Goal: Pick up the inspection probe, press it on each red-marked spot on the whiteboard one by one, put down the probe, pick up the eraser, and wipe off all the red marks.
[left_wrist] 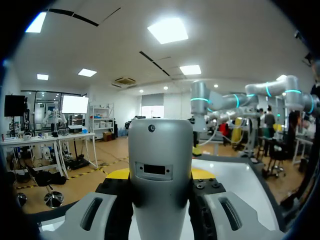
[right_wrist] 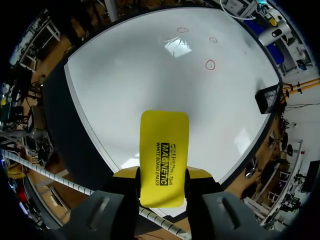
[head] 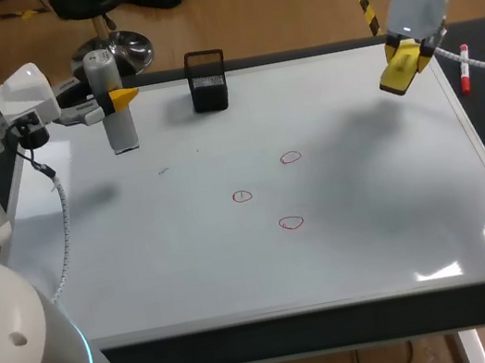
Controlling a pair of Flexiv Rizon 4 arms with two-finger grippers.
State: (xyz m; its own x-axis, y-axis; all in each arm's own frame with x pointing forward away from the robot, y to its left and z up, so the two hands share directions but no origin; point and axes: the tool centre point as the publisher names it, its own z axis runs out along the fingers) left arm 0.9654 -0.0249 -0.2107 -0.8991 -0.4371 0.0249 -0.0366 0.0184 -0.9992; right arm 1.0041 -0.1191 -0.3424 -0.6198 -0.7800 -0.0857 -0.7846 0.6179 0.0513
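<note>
Probe [head: 121,132]: gripped by left pincer [head: 118,100], over whiteboard's [head: 375,243] far-left corner. Eraser [head: 395,73]: gripped by right pincer [head: 403,57], over its far-right corner. Red marks [head: 242,196]: mid-whiteboard, intact. Risk: early wipe removes probe targets.

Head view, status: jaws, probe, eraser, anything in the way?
Left jaws shut on probe, upright. Right jaws shut on eraser. Three red marks unwiped. Black cup at far edge.
</note>
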